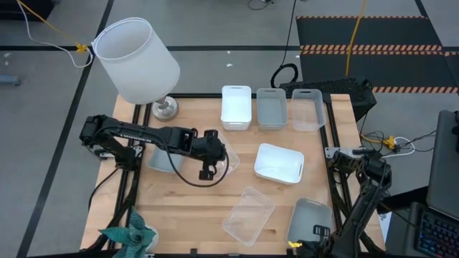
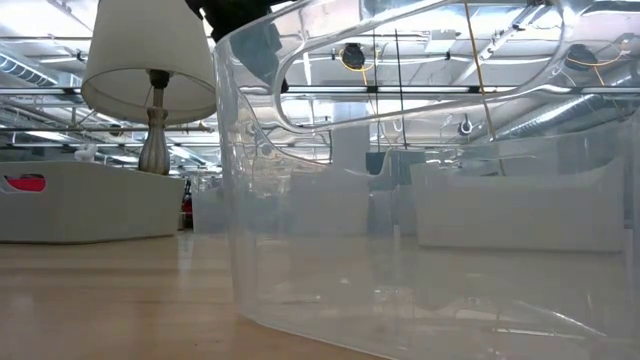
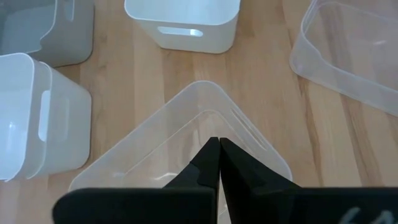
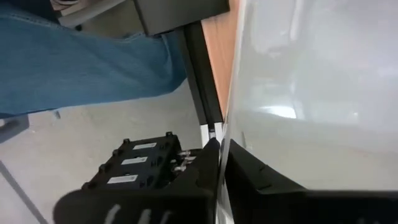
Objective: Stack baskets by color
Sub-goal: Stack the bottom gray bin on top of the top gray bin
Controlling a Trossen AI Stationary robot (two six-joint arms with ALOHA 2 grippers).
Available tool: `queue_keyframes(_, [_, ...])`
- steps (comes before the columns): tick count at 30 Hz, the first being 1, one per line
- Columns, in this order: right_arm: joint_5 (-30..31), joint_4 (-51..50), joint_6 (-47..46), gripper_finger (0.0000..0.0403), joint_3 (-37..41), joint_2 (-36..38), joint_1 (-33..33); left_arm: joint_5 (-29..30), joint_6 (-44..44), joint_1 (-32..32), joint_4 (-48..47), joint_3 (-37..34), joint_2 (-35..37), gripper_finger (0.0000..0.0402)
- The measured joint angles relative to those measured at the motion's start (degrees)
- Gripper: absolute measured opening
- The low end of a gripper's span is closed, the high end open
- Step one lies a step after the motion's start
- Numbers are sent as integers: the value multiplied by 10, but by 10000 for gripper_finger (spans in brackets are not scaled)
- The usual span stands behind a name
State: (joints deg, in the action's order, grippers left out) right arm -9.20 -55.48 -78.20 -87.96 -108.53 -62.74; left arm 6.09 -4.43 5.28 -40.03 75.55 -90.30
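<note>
My left gripper [image 1: 209, 170] [image 3: 219, 140] is shut on nothing, above a clear basket [image 1: 228, 156] [image 3: 186, 124] left of the table's middle. My right gripper [image 1: 307, 239] [image 4: 221, 146] is shut on a grey basket [image 1: 310, 217] [image 4: 311, 93] at the near right corner. A white basket [image 1: 236, 106], a grey one [image 1: 272, 107] and a clear one [image 1: 308, 109] stand in a row at the far edge. Another white basket [image 1: 279, 163] sits mid-table. Another clear one [image 1: 249, 213] [image 2: 420, 200] lies near the front edge. My left gripper hovers over the clear basket with nothing between its two fingers, slanting down from the table's left. One corner [image 3: 205, 87] of the basket points away from the fingers. My right gripper pinches the grey basket's side wall at its rim [image 4: 227, 124], one finger inside and one outside. The fingers point steeply down at the basket's near end, beside the table's edge. The basket's bottom appears to rest on the table.
A lamp with a big white shade [image 1: 136, 61] stands at the far left corner. Another greyish basket [image 1: 161, 159] lies under my left arm. A teal cloth [image 1: 129, 235] lies at the near left. A person's leg in jeans [image 4: 81, 62] is beside the table's near edge.
</note>
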Motion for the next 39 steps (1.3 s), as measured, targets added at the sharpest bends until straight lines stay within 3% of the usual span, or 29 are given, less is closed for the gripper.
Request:
queue_keyframes(13, [-30, -15, -37, 1, -6, 73, -3, 0, 0, 0, 0, 0, 0, 15])
queue_keyframes(24, [-27, -183, 19, 1, -127, 78, 2, 0, -5, 0, 17, 0, 0, 15])
queue_keyframes(30, [32, -339, 84, 0, -210, 79, 15, 0, -9, 0, 32, 0, 0, 15])
queue_keyframes(34, [100, -341, 249, 0, -218, 94, 22, 0, -8, 0, 32, 0, 0, 15])
queue_keyframes(39, [217, -345, 386, 0, -213, 111, 44, 0, 1, 0, 31, 0, 0, 15])
